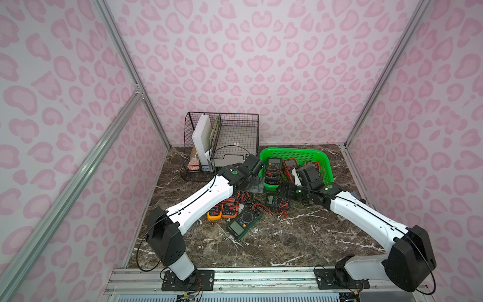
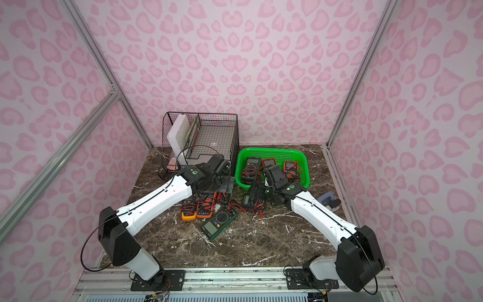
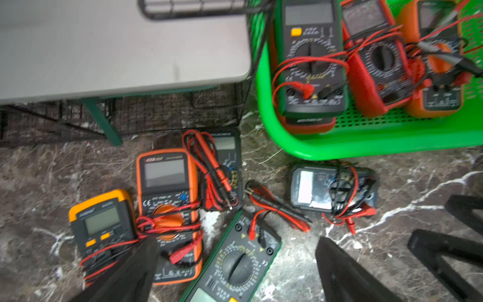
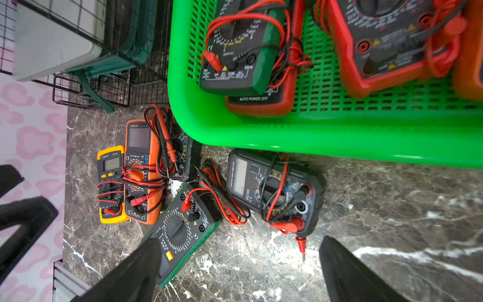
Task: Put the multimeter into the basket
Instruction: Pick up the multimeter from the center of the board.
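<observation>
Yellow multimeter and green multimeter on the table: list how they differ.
The yellow multimeter is shorter and lies square beside the orange multimeter; the green multimeter is longer and lies askew. The yellow multimeter has its leads wound round its body; the green multimeter's leads trail loose beside it. Both lie face up outside the basket.

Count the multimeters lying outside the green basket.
5 on the table near the basket: yellow meter, orange meter, dark meter under leads, green meter, grey meter. More may be hidden.
</observation>
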Robot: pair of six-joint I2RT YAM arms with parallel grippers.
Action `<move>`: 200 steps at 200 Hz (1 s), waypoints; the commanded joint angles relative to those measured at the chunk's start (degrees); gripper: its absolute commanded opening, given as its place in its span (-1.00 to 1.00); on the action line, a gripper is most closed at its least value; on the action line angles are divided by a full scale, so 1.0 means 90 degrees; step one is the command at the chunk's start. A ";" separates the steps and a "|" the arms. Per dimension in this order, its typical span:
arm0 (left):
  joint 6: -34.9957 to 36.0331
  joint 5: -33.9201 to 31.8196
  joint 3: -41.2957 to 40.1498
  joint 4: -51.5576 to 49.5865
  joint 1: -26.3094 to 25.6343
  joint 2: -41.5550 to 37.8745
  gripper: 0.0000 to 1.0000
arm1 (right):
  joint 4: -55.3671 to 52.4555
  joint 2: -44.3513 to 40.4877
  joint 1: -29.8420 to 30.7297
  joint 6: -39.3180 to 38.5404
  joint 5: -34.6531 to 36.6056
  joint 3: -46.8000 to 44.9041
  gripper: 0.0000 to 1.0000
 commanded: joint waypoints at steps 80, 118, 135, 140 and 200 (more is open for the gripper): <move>0.0989 0.1907 -0.1747 0.0158 0.0396 -0.0036 0.97 | -0.0103 0.0167 0.0883 0.1455 0.0883 0.0004 0.99; 0.1269 0.2174 -0.1656 0.0360 0.0401 0.0354 0.97 | -0.0392 -0.0184 0.0923 0.1679 0.1217 -0.0262 0.98; 0.1330 0.2298 -0.1516 0.0452 0.0400 0.0566 0.97 | -0.0433 -0.0431 0.0923 0.1747 0.1301 -0.0438 0.99; 0.1336 0.2336 -0.1472 0.0462 0.0403 0.0638 0.97 | -0.0461 -0.0496 0.0918 0.1764 0.1331 -0.0481 0.98; 0.1207 0.2506 -0.0989 0.0530 0.0398 0.1372 0.97 | -0.0691 -0.1267 0.0823 0.1794 0.1380 -0.0915 0.98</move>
